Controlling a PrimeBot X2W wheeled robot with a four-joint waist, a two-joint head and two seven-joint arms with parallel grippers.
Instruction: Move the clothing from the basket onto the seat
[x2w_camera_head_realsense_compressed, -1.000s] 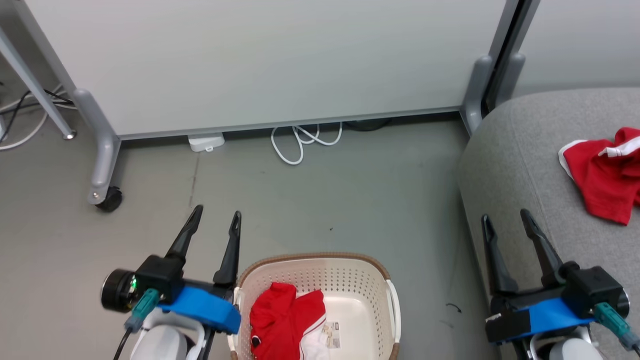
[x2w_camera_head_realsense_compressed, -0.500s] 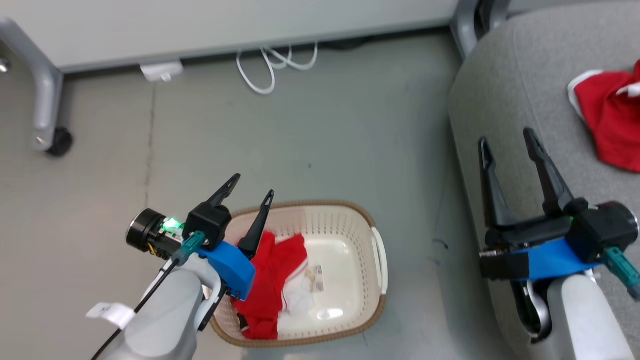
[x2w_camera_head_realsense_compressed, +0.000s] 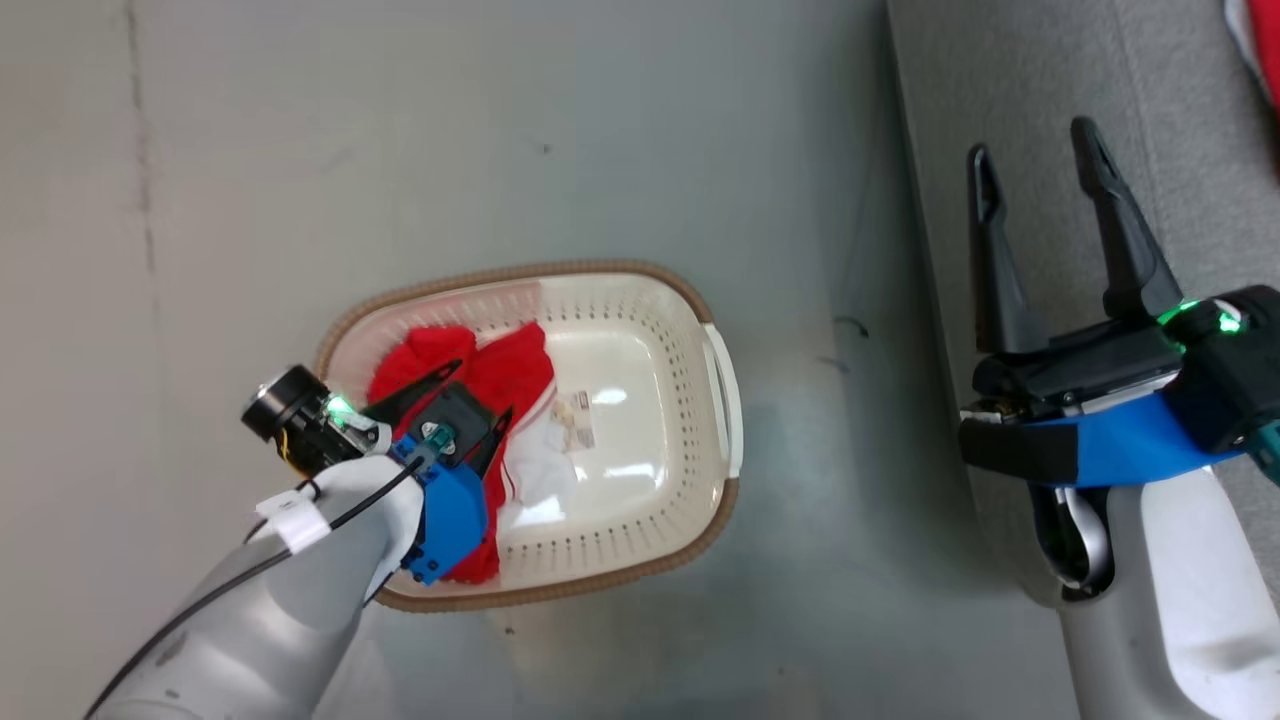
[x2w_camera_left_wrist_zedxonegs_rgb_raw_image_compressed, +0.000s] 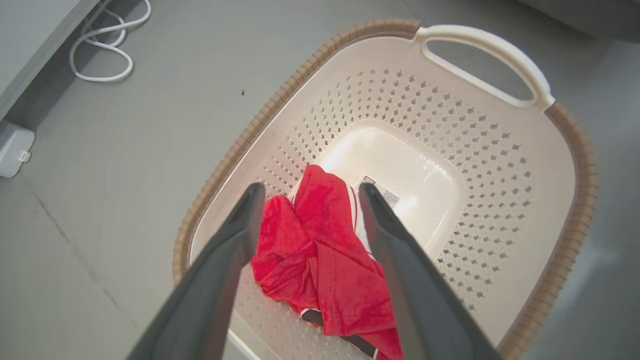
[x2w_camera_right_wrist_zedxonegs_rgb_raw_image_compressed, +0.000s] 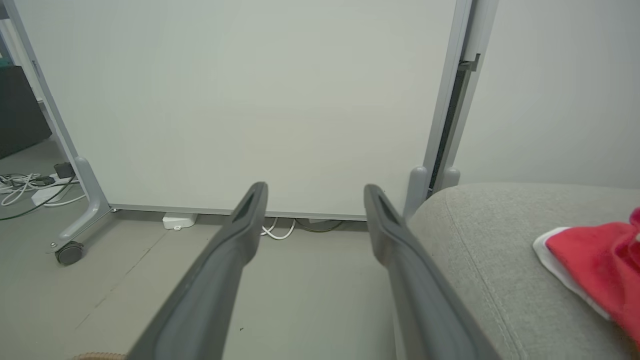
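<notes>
1. Where the head view looks straight down, the left gripper (x2w_camera_head_realsense_compressed: 482, 390) is spread wide and holds nothing. Its fingers point down into the basket (x2w_camera_head_realsense_compressed: 620, 275), with the red garment (x2w_camera_head_realsense_compressed: 430, 355) directly under and around the tips. I can't tell whether they touch it. The right gripper (x2w_camera_head_realsense_compressed: 1032, 140) is equally wide and empty, over the edge of the grey seat (x2w_camera_head_realsense_compressed: 1150, 100). A second red garment (x2w_camera_head_realsense_compressed: 1268, 50) lies on the seat, beyond and to the right of its tips, well apart.
2. Left wrist view: the left gripper (x2w_camera_left_wrist_zedxonegs_rgb_raw_image_compressed: 311, 187) has its jaws far apart. The red garment (x2w_camera_left_wrist_zedxonegs_rgb_raw_image_compressed: 325, 250) is bunched between the two fingers on the basket (x2w_camera_left_wrist_zedxonegs_rgb_raw_image_compressed: 280, 95) bottom. The label sticker (x2w_camera_left_wrist_zedxonegs_rgb_raw_image_compressed: 382, 192) sits just beside the right fingertip, and the white handle (x2w_camera_left_wrist_zedxonegs_rgb_raw_image_compressed: 490, 45) is far ahead on the right.
3. Right wrist view: the right gripper (x2w_camera_right_wrist_zedxonegs_rgb_raw_image_compressed: 314, 189) has its jaws wide with nothing between them. A white partition panel (x2w_camera_right_wrist_zedxonegs_rgb_raw_image_compressed: 250, 100) stands ahead. The seat (x2w_camera_right_wrist_zedxonegs_rgb_raw_image_compressed: 490, 260) is to the right of the right finger, and the second red garment (x2w_camera_right_wrist_zedxonegs_rgb_raw_image_compressed: 595, 260) lies on it, further right.
</notes>
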